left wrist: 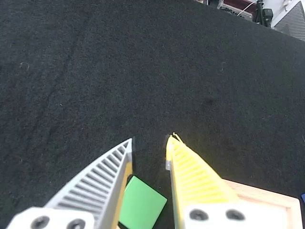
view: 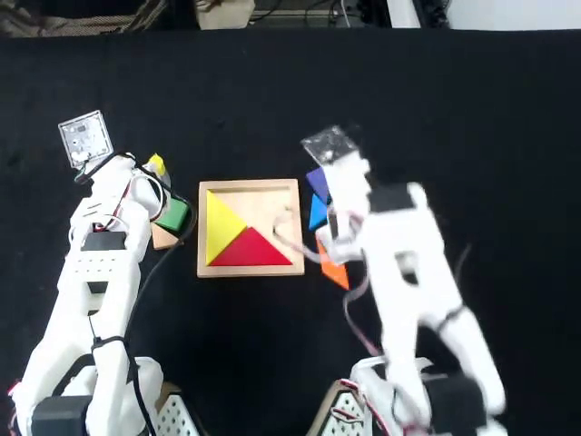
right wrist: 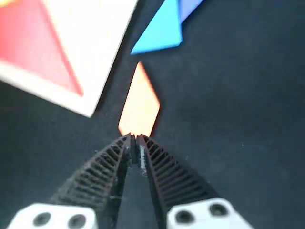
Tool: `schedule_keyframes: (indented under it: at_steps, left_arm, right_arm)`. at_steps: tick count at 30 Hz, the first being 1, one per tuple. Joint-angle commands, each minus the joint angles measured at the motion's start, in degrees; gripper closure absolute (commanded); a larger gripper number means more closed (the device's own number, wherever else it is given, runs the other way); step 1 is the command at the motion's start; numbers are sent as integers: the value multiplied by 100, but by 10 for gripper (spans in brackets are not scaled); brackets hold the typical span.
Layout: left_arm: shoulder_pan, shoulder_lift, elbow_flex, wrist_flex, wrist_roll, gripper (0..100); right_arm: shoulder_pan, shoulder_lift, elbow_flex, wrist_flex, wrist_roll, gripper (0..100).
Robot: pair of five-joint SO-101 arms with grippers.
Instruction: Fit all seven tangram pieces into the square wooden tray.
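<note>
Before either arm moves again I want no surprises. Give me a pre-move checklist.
1. Room free in tray: ok; just yellow triangle and red triangle inside.
2. Left gripper part open above the table: ok.
3. Right gripper shut at orange piece's tip; actual hold: cannot tell.
4. Blue triangle clear of that gripper: ok.
5. All seven pieces in tray: not ok.

No readable text, labels or numbers anywhere.
</note>
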State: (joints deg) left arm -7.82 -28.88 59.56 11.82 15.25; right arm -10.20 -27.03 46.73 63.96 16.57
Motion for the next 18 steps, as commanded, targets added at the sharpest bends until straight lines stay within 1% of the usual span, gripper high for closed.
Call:
schedule_keyframes:
  at_steps: [1,2,5,7,10,13,18]
  left_arm:
    - [-75,-158,-101,-158,-35,873]
    - [-75,-158,-101,-158,-35,873]
    - [-75,-158,-84,-158,-35,873]
    - [-66,-158,-75,-158,-35,873]
    - [-66,-158,-75,-158,-35,873]
    - [-66,-158,-75,-158,-35,873]
    - [-66,-158,-75,-158,-35,873]
  right_arm:
    - [-264,-1015,1323,-1222,-53,981]
    - [-281,-1077,1341,-1178,-176,962]
    - [-246,-787,716,-457,-1064,850]
    - [-246,-365,163,-26,-1284,798]
    - [-264,488,-532,220,-1336,793]
    - [-396,1473,-1103,308,-1591,789]
    - [-765,2862,-1851,352,-1943,729]
